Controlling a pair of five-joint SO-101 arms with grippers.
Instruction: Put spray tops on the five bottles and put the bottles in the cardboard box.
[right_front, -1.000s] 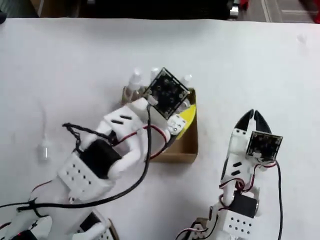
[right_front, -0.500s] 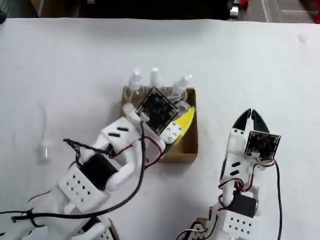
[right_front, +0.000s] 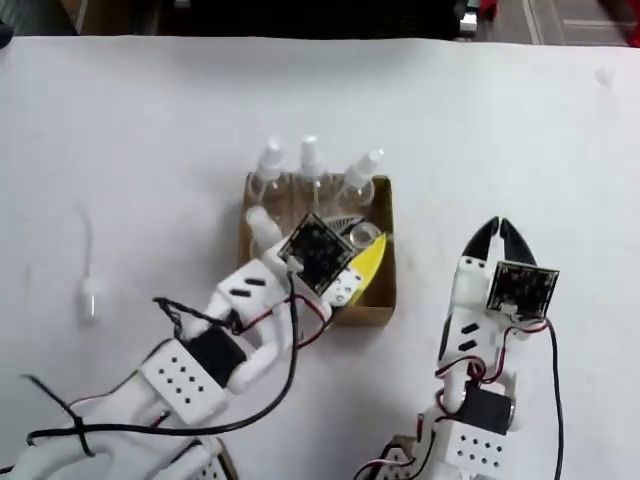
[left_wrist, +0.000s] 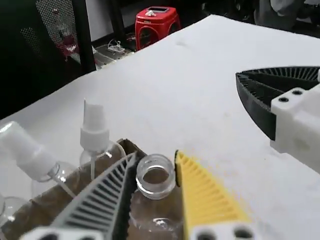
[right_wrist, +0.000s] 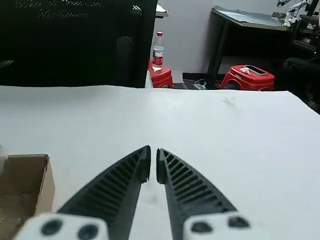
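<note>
Bottle (left_wrist: 153, 206) — in cardboard box (right_front: 368, 316), left end effector (left_wrist: 155, 164) clasping its neck

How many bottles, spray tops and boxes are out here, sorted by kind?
Bottles with spray tops: 3
Open bottle, in the left gripper: 1
Bottle whose top I cannot make out: 1
Loose spray top: 1
Cardboard box: 1
Total: 7

- White table (right_wrist: 225, 125) runs back to a black mesh chair (right_wrist: 75, 42).
- Grey wall (right_wrist: 185, 35) behind — a dark desk (right_wrist: 250, 20) beside it.
- Two red stools (right_wrist: 247, 76) on the floor.
</note>
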